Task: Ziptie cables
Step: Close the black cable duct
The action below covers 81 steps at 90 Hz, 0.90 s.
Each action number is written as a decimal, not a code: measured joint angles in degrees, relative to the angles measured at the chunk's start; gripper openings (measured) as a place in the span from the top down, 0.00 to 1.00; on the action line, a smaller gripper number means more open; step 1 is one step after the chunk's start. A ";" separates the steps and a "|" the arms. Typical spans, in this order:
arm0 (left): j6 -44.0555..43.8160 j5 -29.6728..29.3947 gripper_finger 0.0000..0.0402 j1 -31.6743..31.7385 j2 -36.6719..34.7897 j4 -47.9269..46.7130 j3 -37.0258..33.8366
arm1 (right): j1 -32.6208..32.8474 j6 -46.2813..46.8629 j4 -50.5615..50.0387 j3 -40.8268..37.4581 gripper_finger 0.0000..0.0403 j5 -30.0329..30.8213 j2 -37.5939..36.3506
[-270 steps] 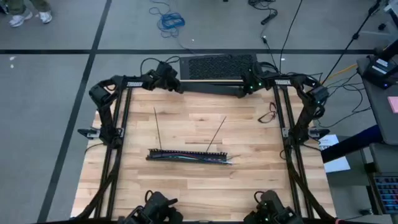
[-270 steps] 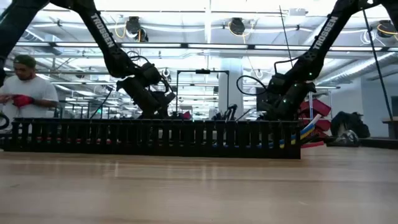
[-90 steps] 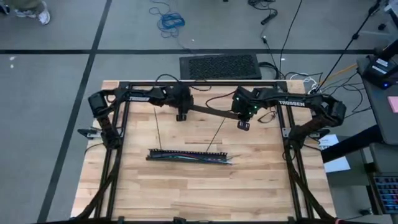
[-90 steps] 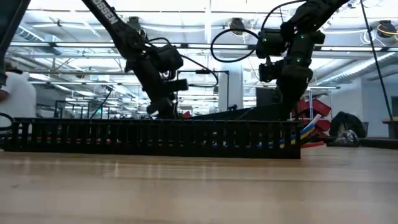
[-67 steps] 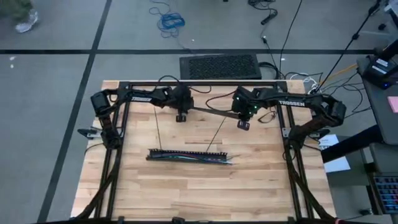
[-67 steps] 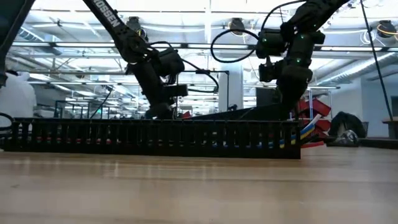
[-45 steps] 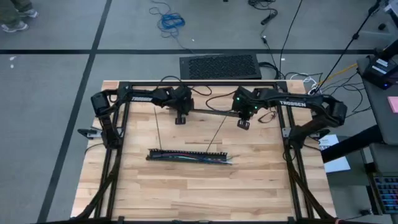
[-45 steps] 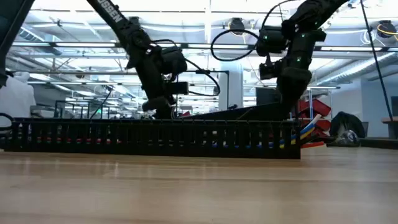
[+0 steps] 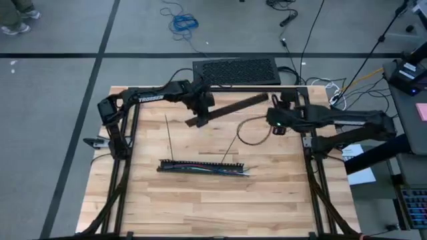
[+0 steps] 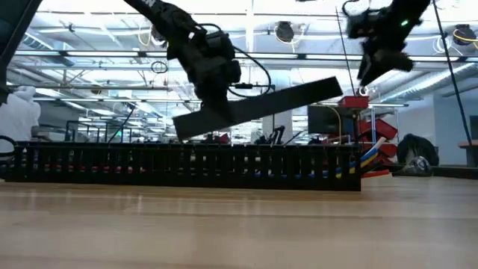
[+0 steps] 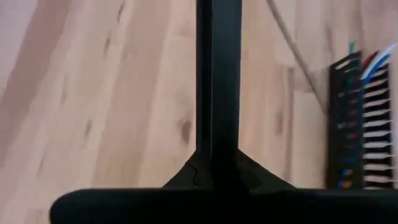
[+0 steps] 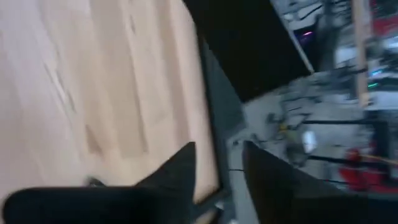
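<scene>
Along the table's middle, the cables [image 9: 207, 169] lie inside the black slotted bar [image 9: 200, 163], two zipties [image 9: 168, 137] angling away. Both look light, the zipties stiff; a ziptie's free tail seems the best hold. Left gripper [image 9: 198, 112] clenches a flat dark strip [image 9: 230, 108] aloft. Right gripper [image 9: 276, 119] hangs released, empty.

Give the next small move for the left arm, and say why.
Probably swing the dark strip toward the slotted bar, still held up. The left end effector grips it near one end, tilted and clear of the table. The cables and straight-tailed zipties wait mid-table, and the right end effector hangs open nearby.
</scene>
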 joint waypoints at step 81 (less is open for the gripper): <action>-24.38 17.95 0.98 -8.45 1.65 3.15 0.67 | 17.42 -7.11 23.41 4.33 0.33 -10.75 17.49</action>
